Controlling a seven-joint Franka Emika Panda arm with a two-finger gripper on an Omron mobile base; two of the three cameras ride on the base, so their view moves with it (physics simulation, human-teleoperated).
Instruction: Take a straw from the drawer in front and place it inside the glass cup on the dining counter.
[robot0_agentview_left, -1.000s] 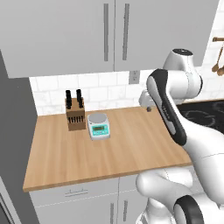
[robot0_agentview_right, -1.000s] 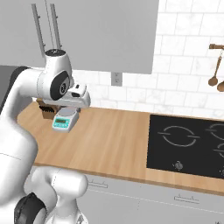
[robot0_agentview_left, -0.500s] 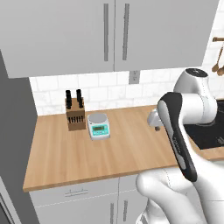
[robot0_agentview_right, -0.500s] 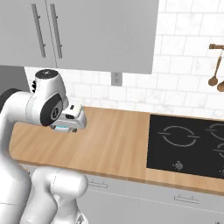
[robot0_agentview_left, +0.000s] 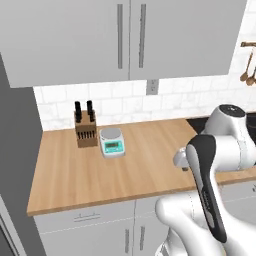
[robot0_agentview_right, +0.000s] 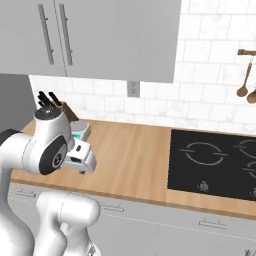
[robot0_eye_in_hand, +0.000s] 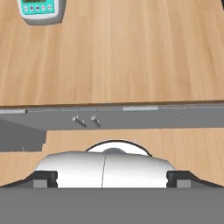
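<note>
The jaws stand wide apart and released, with nothing between them; in the hand view they look down past the front edge of the light-wood table (robot0_eye_in_hand: 131, 52). Directly below that edge runs a shallow light-grey drawer front (robot0_eye_in_hand: 144, 119) with a slim horizontal silver bar handle (robot0_eye_in_hand: 140, 108); the drawer sits flush and closed. Farther back on the table stands a teal-and-white kitchen scale (robot0_agentview_left: 112, 141), just beside a wooden knife block with black handles (robot0_agentview_left: 85, 130). A black inset cooktop (robot0_agentview_right: 215, 160) lies at the table's right end. Grey wall cabinets (robot0_agentview_left: 125, 35) hang above.
</note>
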